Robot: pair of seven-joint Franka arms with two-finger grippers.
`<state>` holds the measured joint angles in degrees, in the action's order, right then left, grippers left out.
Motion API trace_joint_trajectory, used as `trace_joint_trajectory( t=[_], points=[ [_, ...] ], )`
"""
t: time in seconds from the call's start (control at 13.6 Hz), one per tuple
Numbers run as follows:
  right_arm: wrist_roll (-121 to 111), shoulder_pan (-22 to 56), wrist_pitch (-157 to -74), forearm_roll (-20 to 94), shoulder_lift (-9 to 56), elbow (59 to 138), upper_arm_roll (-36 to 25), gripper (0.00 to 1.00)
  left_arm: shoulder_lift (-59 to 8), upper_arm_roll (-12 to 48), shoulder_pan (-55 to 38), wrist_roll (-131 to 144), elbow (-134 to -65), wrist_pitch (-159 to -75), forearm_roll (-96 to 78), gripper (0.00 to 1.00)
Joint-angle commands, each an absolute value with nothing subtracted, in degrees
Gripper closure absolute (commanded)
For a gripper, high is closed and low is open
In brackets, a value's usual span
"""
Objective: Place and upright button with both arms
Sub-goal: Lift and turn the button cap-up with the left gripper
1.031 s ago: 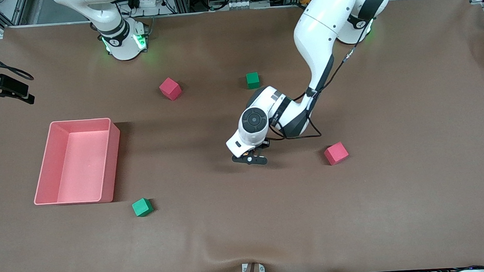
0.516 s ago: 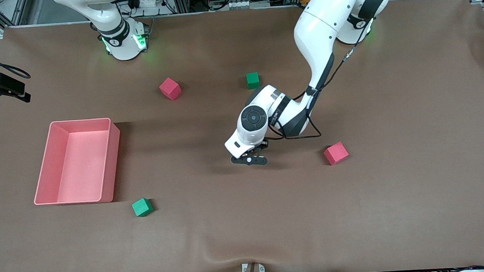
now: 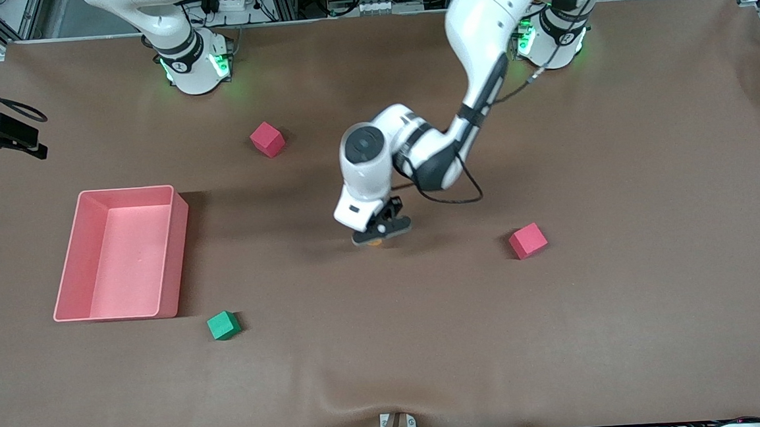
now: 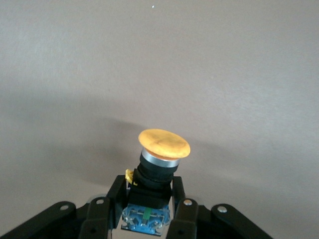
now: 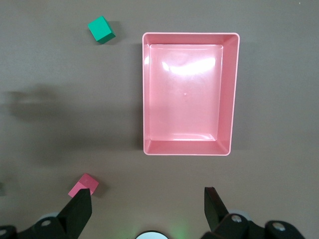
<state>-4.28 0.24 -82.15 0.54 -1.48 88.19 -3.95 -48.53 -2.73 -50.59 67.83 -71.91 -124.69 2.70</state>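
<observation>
My left gripper (image 3: 381, 230) hangs low over the middle of the table, shut on the button. In the left wrist view the gripper (image 4: 149, 191) clamps the button's black body (image 4: 152, 179) between its fingers (image 4: 178, 191). The round orange cap (image 4: 164, 143) points away from the hand, and a blue base sits between the jaws. In the front view only an orange sliver of the button (image 3: 374, 243) shows under the fingers. My right gripper (image 5: 147, 196) is wide open and empty, high over the right arm's end of the table.
A pink tray (image 3: 174, 252) stands toward the right arm's end and shows empty in the right wrist view (image 5: 144, 94). A green cube (image 3: 223, 325) lies nearer the front camera. Red cubes (image 3: 267, 138) (image 3: 527, 241) lie on either side of the left gripper.
The left arm has swung toward the right arm's end with the button, its wrist turned, and it now hides the green cube near its elbow. The right arm has barely moved.
</observation>
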Motion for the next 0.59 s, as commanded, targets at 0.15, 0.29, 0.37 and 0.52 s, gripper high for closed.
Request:
trace_joint_trajectory(
  t=[0.15, 0.29, 0.37, 0.52],
  points=[
    [-4.7, 0.0, -81.1, 0.5, -1.7, 87.4, -3.9, 0.00, -47.8, -13.0, -63.0, 86.6, -72.6, -124.5, 14.3, 1.00],
    [-2.7, 0.1, -80.3, 0.8, -1.8, 87.4, -3.8, 0.00, -47.6, -13.6, -64.6, 89.4, -72.4, -124.5, 17.9, 1.00],
    [-1.0, 0.3, -80.3, 0.8, -1.8, 87.4, -3.7, 0.00, -47.6, -14.1, -66.0, 94.2, -72.5, -124.5, 19.5, 1.00],
    [0.4, 0.4, -80.3, 0.8, -1.8, 87.4, -3.5, 0.00, -48.9, -16.1, -69.8, 109.3, -72.9, -124.0, 28.1, 1.00]
  ],
)
